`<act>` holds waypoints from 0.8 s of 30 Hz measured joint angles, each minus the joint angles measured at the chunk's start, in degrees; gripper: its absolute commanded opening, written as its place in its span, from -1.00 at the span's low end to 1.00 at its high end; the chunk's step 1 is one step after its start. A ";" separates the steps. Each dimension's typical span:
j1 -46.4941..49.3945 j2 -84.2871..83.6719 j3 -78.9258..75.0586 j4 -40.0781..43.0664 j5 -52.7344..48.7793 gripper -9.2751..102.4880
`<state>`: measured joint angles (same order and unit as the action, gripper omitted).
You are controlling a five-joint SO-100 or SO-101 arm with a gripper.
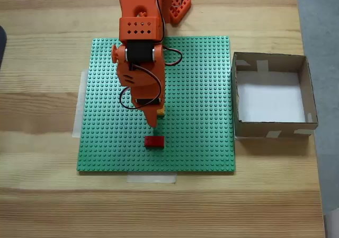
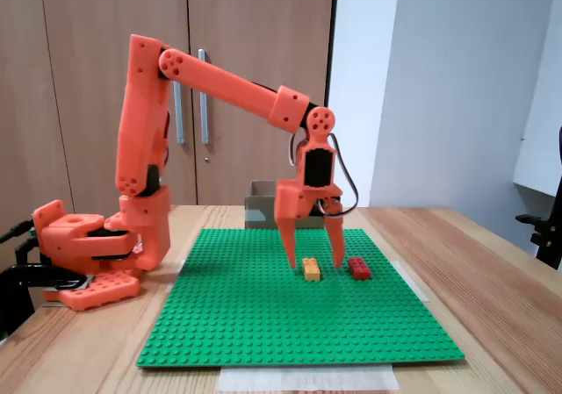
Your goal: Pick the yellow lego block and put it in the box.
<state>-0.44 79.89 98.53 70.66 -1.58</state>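
The gripper [image 2: 314, 265] hangs with jaws spread astride the yellow lego block [image 2: 311, 269]; best lower squarely, then pinch, clear of the red brick [image 2: 358, 268] just right.

The scene is viewed from straight above in one fixed view, the arm's base [image 1: 177, 7] lying at 12 o'clock and the box [image 1: 312, 124] at 3 o'clock. It is viewed low and nearer from the side in the other. The green baseplate [image 1: 201, 142] is shared by both fixed views.
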 measured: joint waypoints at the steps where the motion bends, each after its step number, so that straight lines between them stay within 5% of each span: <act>1: 0.00 0.00 0.00 0.00 0.00 -0.35; 24: 0.00 -0.53 0.00 -0.88 -2.46 -0.48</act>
<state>-0.44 79.37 98.53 69.79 -4.04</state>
